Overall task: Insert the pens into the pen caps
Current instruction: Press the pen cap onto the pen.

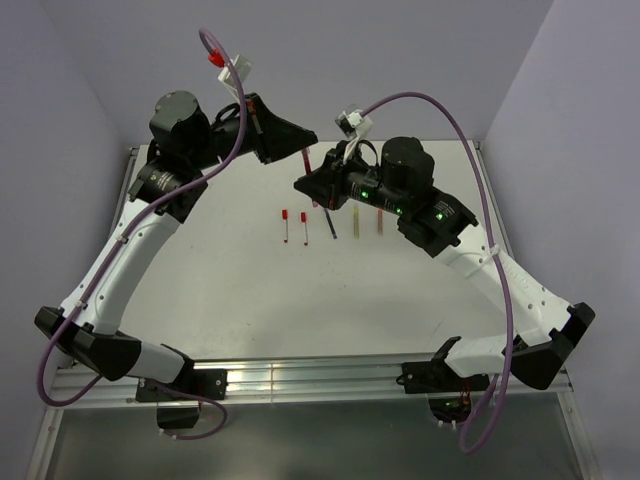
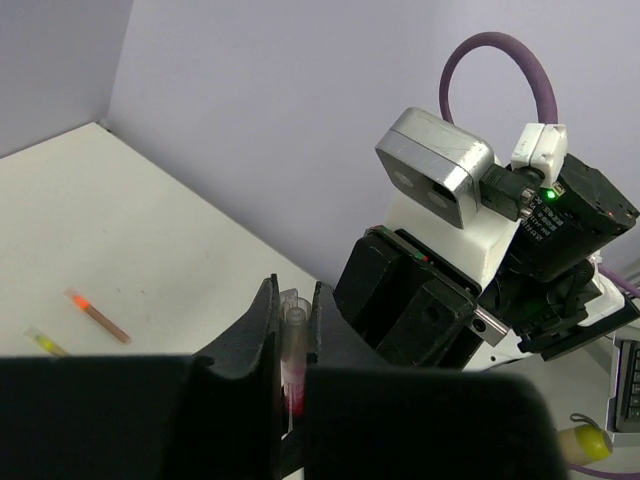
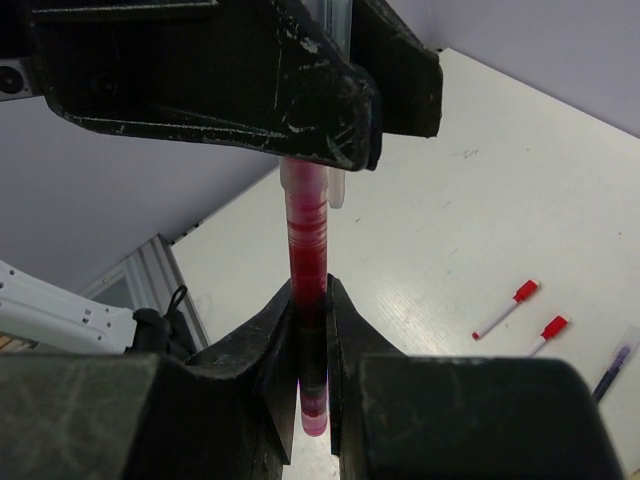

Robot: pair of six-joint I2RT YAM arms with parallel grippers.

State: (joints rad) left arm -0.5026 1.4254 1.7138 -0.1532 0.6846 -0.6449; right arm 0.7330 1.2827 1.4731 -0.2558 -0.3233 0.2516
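In the top view's upper centre, above the table (image 1: pixel 250 310), we saw the right gripper (image 3: pixel 312 300) clamped tight on the dark red pen (image 3: pixel 308 250) and the left gripper (image 2: pixel 293 297) tight on its pale cap (image 3: pixel 303 178). Just below, other pens (image 1: pixel 329 224) lay in a row. The white tabletop lay open lower down; lilac walls (image 1: pixel 420 40) stood close behind.

Top cam overhead, far; both wrist cams close, sharing red pen (image 3: pixel 308 250).

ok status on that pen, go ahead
Left end effector shut on pale clear cap. Right end effector shut on dark red pen, end in cap. Other pens lie apart on white table.
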